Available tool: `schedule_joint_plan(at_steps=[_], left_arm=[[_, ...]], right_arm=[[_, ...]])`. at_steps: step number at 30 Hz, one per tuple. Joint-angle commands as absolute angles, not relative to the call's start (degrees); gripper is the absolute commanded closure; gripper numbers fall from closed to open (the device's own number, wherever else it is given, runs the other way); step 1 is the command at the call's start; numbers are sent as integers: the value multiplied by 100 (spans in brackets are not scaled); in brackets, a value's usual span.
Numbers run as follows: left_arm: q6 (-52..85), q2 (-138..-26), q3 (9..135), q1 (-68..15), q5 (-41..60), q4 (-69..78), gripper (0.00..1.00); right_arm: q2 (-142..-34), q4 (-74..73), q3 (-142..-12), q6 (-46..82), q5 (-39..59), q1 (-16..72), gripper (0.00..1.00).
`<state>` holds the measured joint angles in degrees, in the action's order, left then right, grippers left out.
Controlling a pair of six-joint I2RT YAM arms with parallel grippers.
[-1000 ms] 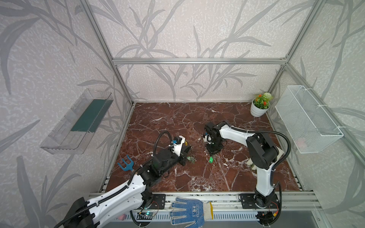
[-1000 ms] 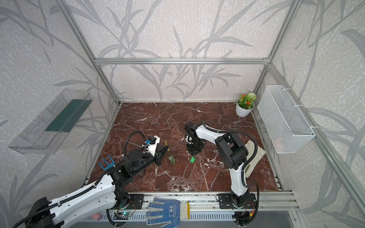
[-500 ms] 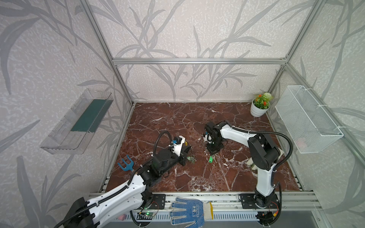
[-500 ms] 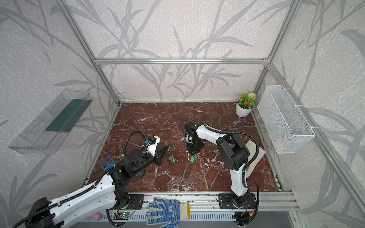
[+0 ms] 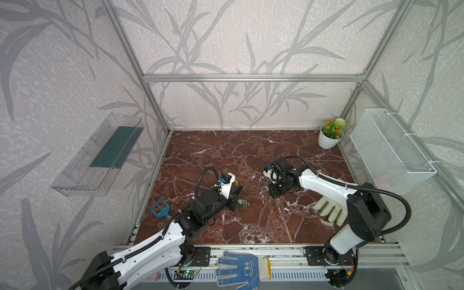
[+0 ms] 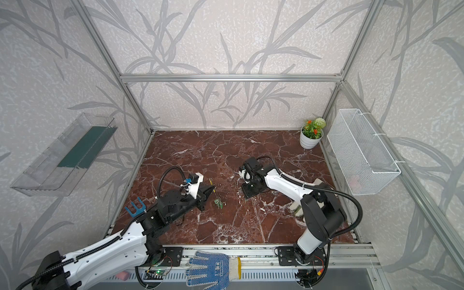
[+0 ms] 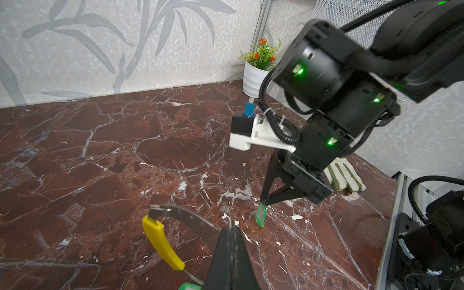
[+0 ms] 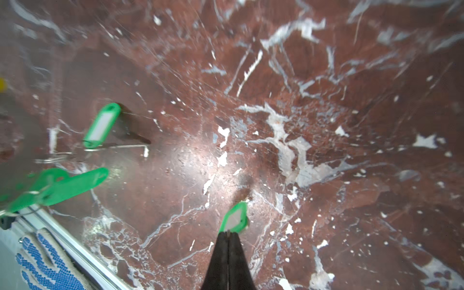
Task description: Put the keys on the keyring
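Well above the red marble table (image 5: 251, 155), the left gripper (image 7: 232, 227) is pinching the thin grey band of the keyring (image 7: 190, 218) tight. It is holding the ring up on its edge, so the open end (the bit above the yellow sleeve (image 7: 163, 243)) is sticking out free. I think that is so a key can slide on. Nearby, the right gripper (image 8: 229, 234) is squeezing shut on one end of a green key tag (image 8: 234, 219), dangling it low over the table. More green keys (image 8: 101, 125) are already hanging on the keyring.
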<state>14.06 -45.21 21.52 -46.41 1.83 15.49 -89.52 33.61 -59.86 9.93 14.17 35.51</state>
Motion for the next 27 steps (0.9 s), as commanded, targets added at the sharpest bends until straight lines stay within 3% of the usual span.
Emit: schedule_joint_plan(at_steps=[1,12,23,27], left_arm=[[1283,-4535,2296,-4667,167,1790,100],[1120,-4538,2171,-4668,-182,1861,100],[1100,-4489,2228,-4703,312,2025,100],[1174,-4551,2673,-4710,378,1423,100]], right_arm=[[-8374,2484,-5626,1079,1543,3542,100],[-6668,-363,-3993,1261,1458,3544,100],[-6442,-3288,-3095,627,2285,3585,100],[-6452,-4148,-2850,198,2636,3675,100]])
